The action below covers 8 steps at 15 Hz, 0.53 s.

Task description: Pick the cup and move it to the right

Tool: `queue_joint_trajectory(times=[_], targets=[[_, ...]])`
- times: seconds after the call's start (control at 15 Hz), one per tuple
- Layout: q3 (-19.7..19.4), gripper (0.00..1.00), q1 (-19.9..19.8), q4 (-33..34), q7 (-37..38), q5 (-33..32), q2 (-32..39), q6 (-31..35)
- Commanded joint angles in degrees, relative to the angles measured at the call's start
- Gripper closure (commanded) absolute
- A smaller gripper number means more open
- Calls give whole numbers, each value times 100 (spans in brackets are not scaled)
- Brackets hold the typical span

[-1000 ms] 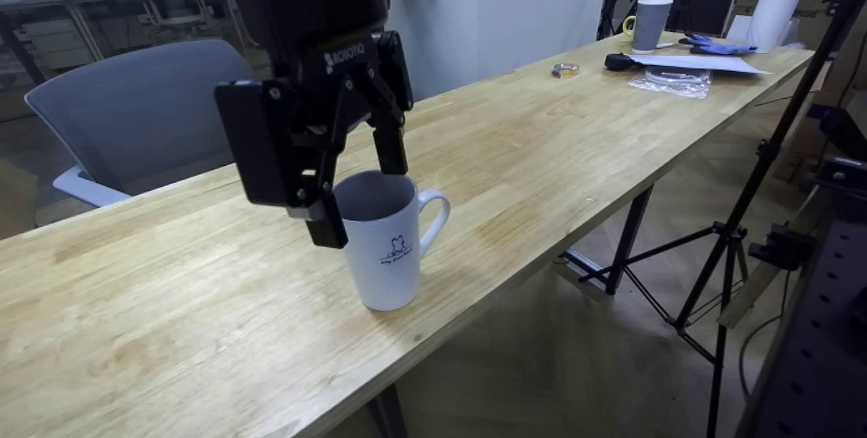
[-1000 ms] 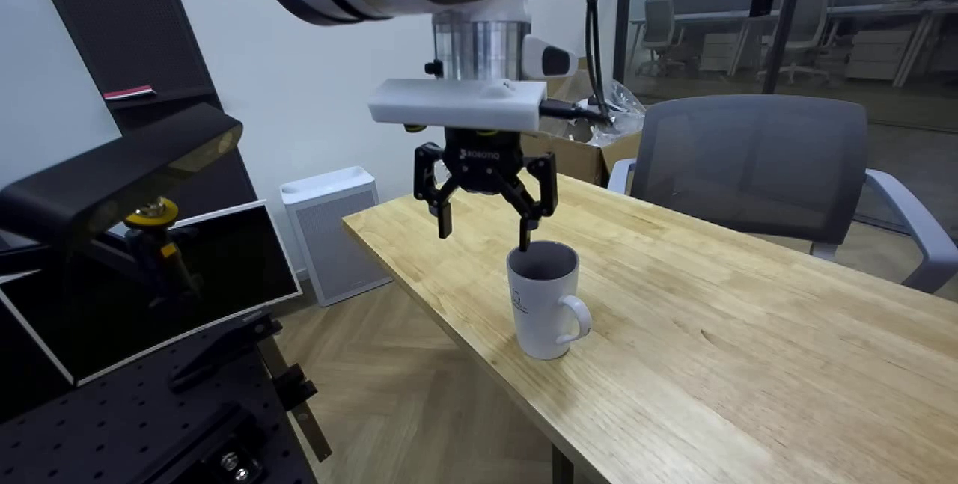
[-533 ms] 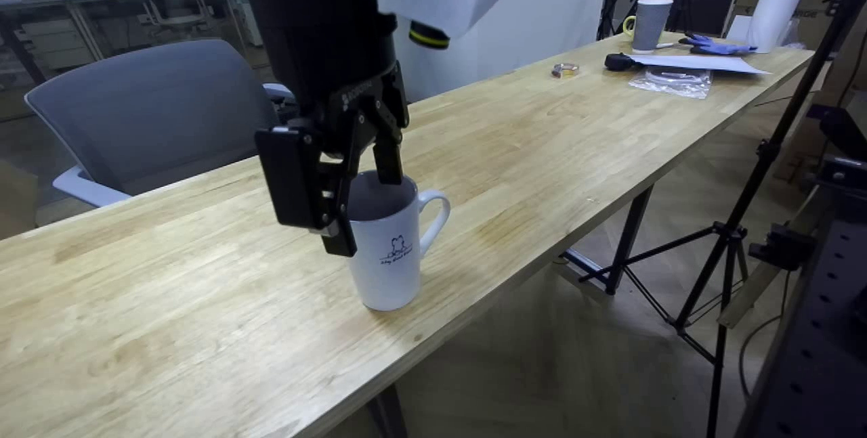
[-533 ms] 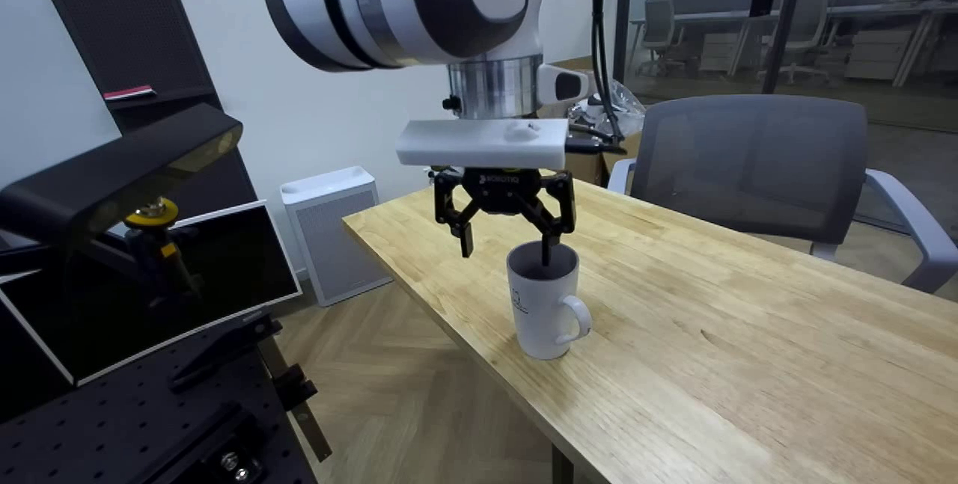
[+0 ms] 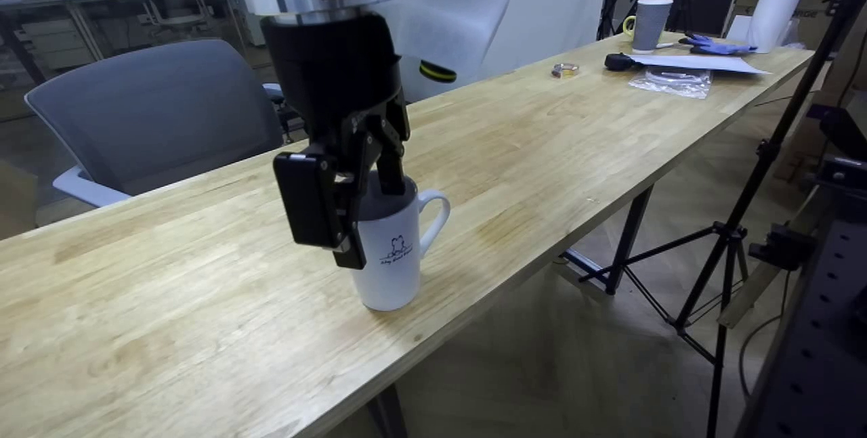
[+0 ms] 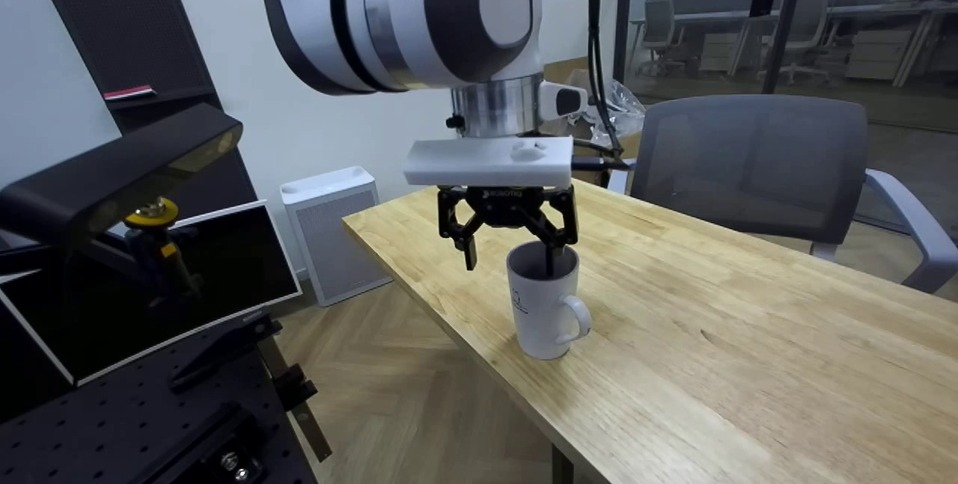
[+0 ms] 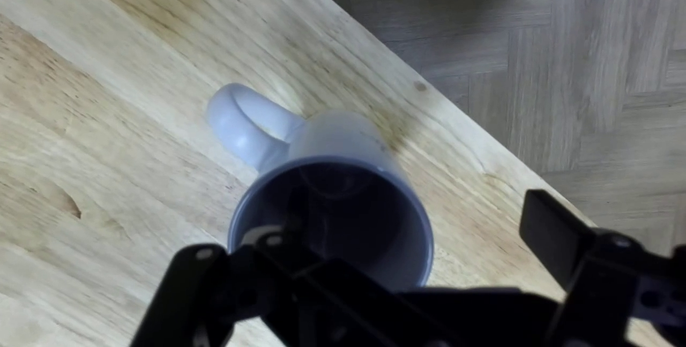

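Observation:
The cup [image 5: 387, 275] is a white mug with a small dark drawing on its side. It stands upright on the wooden table near the long edge, and also shows in an exterior view [image 6: 540, 319] and in the wrist view [image 7: 343, 135]. Its handle points away from the gripper's outer finger. My gripper [image 6: 510, 267] is open above the cup, also seen in an exterior view [image 5: 371, 225]. In the wrist view the gripper [image 7: 420, 213] has one finger inside the cup's dark mouth and the other outside, apart from the wall. The inner fingertip is dim.
The wooden table [image 5: 501, 133] has its edge close beside the cup. At its far end are a grey patterned cup [image 5: 651, 26], a white tumbler [image 5: 773, 22], papers and blue gloves [image 5: 718, 47]. A chair [image 6: 748, 166] stands along the opposite side.
My gripper has come down and shifted toward the cup. One finger has passed from above the rim into the mouth. The cup has not moved.

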Motion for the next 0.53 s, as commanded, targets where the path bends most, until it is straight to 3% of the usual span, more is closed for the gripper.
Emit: queue_joint_trajectory(times=[0.0,0.47], targets=[[-83,0,118,120,323,-230,98,5],[-92,0,175,135,379,-296,234,56]])
